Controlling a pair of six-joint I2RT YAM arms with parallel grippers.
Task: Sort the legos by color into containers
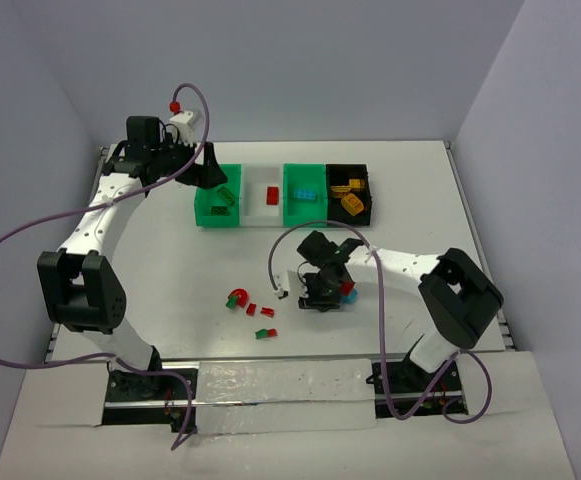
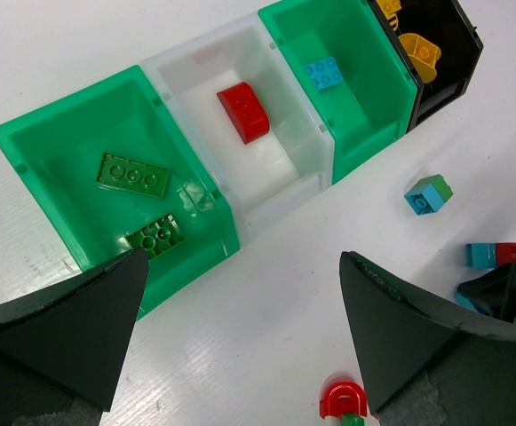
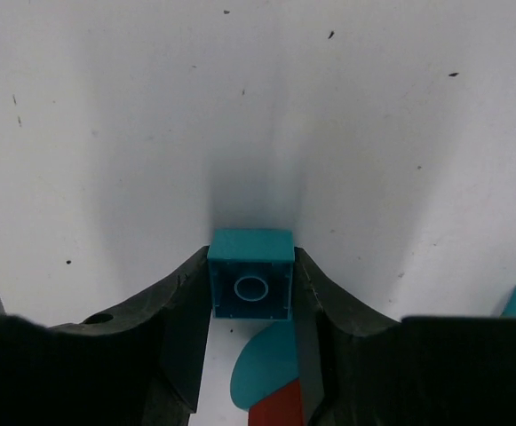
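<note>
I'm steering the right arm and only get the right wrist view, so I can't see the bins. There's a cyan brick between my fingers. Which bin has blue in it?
Observer: The green bin second from the right, beside the black bin; a blue brick lies in it.
Operator: Anything blocking it?
Observer: I'd say not; the left gripper hangs open by the other green bin, at the row's left end.
Operator: Any other blue loose?
Observer: Yes, besides your cyan brick, a blue-and-green stacked brick sits on the table in front of the bins.
</note>
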